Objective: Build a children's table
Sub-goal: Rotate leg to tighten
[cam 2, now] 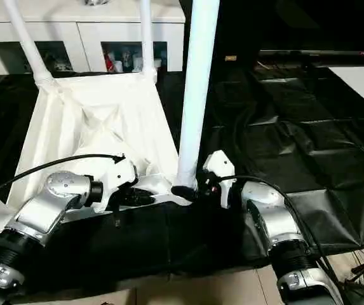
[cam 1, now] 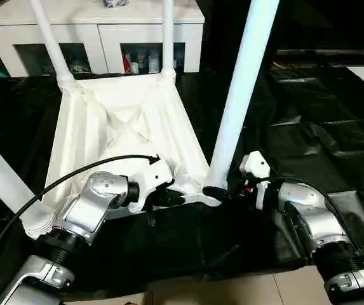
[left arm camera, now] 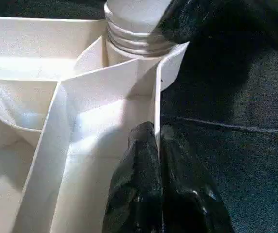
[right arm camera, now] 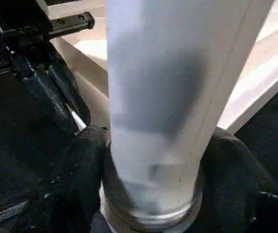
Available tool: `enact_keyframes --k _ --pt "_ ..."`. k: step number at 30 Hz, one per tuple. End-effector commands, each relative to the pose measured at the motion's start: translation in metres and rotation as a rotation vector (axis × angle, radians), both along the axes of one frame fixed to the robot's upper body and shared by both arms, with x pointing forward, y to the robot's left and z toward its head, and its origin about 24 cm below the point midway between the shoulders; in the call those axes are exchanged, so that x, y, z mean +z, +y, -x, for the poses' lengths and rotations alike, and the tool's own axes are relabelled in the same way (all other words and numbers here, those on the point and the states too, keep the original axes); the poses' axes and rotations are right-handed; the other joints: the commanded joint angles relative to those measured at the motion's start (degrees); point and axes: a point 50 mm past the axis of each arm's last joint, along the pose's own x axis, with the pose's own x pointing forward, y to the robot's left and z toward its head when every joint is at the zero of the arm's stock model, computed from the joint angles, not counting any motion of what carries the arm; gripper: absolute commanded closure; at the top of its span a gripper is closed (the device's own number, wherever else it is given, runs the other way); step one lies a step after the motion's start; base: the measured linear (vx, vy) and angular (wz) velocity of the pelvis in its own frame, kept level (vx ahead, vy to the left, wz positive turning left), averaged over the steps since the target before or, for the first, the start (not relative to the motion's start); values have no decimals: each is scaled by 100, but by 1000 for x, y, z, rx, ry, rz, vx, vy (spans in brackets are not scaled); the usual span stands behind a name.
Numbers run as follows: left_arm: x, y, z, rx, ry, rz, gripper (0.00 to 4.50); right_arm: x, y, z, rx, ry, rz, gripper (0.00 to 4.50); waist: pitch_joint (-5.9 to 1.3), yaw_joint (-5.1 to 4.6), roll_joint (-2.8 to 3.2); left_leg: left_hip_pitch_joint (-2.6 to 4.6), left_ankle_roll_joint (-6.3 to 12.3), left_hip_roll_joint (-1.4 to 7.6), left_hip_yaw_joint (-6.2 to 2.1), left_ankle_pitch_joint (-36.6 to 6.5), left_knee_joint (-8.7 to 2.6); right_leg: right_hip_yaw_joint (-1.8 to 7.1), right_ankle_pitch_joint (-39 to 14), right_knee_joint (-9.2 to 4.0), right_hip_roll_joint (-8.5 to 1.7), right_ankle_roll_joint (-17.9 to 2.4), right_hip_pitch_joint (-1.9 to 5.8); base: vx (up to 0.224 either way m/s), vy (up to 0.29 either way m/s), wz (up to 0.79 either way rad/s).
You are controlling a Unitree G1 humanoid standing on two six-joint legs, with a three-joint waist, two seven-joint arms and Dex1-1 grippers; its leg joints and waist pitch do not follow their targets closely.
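Nearest me, left gripper: jaws pinched on the table top's near rim, which I use to steady it
Right gripper: jaws around leg base, seating it
Table top: upside down on the work table
Farther: cabinet
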Motion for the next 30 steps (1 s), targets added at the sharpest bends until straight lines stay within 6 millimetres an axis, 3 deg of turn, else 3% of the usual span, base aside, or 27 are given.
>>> enact_keyframes --k 1,3,15,19,22,24,26,29,30 --pt "-4 -10 8 -72 37 20 450 2 -3 1 -3 -1 8 179 -332 -1 -14 104 522 245 -77 -1047 -365 105 -294 -297 -188 -1528 293 0 0 0" --pt "-4 -10 8 -73 40 20 450 1 -3 1 3 6 8 197 -338 0 -15 103 549 242 -74 -1002 -354 104 -237 -289 -191 -1553 300 0 0 0" --pt "-4 -9 9 -74 53 16 450 -2 -1 4 1 27 -7 205 -343 0 -1 106 553 238 -77 -989 -341 98 -202 -278 -189 -1591 309 0 0 0" --pt "-7 -11 3 -16 43 10 450 -9 0 -5 -141 36 13 205 -332 -11 -3 105 510 238 -77 -1026 -350 99 -305 -284 -190 -1577 299 0 0 0" --pt "-9 -19 -9 83 22 15 450 -17 7 -12 -266 70 18 205 -297 -55 -4 114 288 222 -86 -1435 -389 96 -1020 -363 -187 -1429 273 0 0 0" --pt "-10 -24 -14 128 16 14 450 -19 13 -15 -312 80 14 205 -276 -80 -18 122 58 222 -122 -1848 -430 93 -1734 -419 -205 -1184 266 0 0 0" --pt "-10 -34 -21 185 3 21 450 -22 22 -20 -410 93 2 205 -253 -99 -11 163 -13 220 -118 -2145 -439 103 -2111 -477 -197 -1055 196 0 0 0" --pt "-12 -53 -29 283 6 27 450 -28 35 -30 -642 154 -12 205 -266 -155 -24 157 -153 204 -155 -2248 -466 101 -2262 -490 -197 -940 197 0 0 0" --pt "-12 -53 -29 283 6 27 450 -28 35 -30 -642 154 -12 205 -263 -162 -25 166 -154 194 -146 -2260 -460 103 -2280 -500 -193 -925 182 0 0 0"
